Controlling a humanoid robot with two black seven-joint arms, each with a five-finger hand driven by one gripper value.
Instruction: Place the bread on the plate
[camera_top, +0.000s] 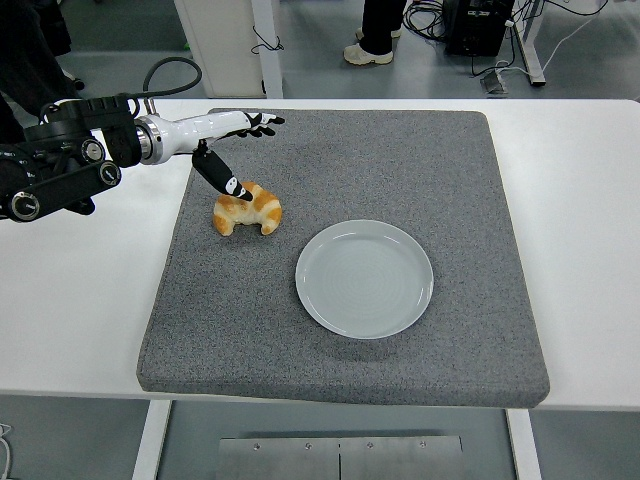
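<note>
A golden croissant (250, 209) lies on the left part of the grey mat (400, 160). To its right sits a round pale plate (365, 278), with nothing on it. My left hand (240, 155) reaches in from the left just above and behind the croissant. It is open: the thumb points down to the croissant's top left, and the other fingers (262, 121) stretch out over the mat behind it. Nothing is held. The right arm does not show.
The mat covers most of the white table (80, 300). A person's legs and shoes (368, 50) stand beyond the far edge, with cables and a desk leg (525, 55) on the floor there.
</note>
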